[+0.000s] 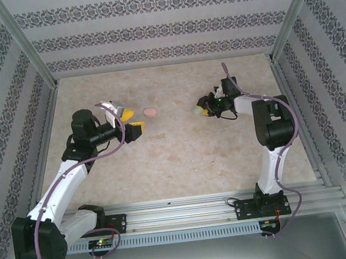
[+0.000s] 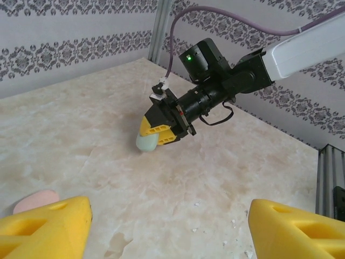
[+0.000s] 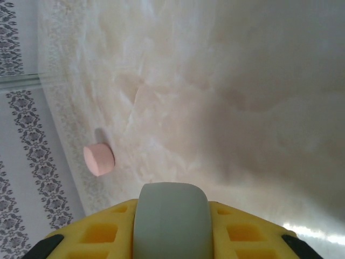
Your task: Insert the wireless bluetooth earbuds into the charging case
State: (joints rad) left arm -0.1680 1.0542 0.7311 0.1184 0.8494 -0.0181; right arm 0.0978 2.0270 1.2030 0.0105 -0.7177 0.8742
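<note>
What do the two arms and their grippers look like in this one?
The left arm and right arm have white links, black joint housings and a purple cable looping along each. The left gripper and right gripper have black bodies and yellow cut-out fingers. A green light glows on the right wrist.
</note>
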